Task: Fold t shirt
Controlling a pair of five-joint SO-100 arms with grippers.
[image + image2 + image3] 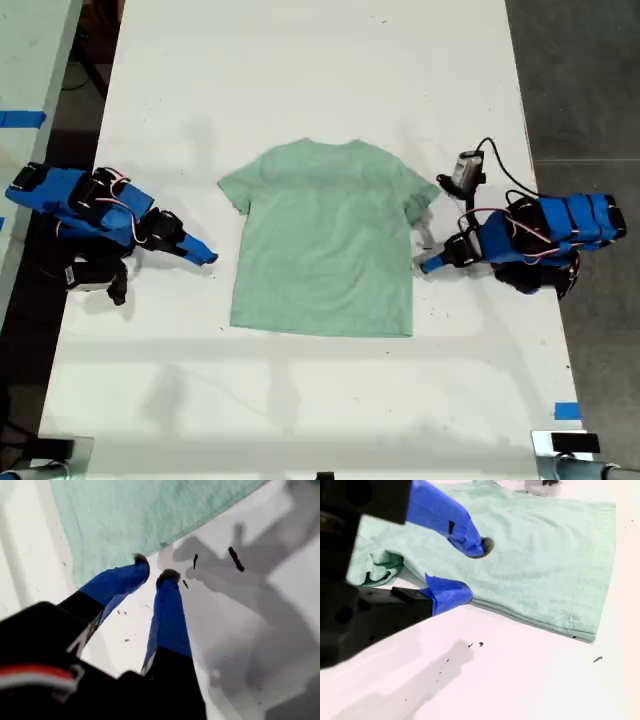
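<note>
The t shirt [325, 250] is lying spread flat in the middle of the white worktop [300, 400], neck toward the exterior view's top. My first hand [152, 567] is resting released, fingers slightly apart, just beside the cloth edge. My second hand [472, 570] is standing released across the shirt's edge near a bunched sleeve [377, 567], grasping nothing

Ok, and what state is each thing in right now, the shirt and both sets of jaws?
t shirt: spread flat on the white table, not yet folded.
sleeve at the exterior view's right: bunched up.
my first gripper: jaws slightly open, empty, tips near the shirt's edge.
my second gripper: jaws open, straddling the shirt's edge below the bunched sleeve, not closed on it.
</note>
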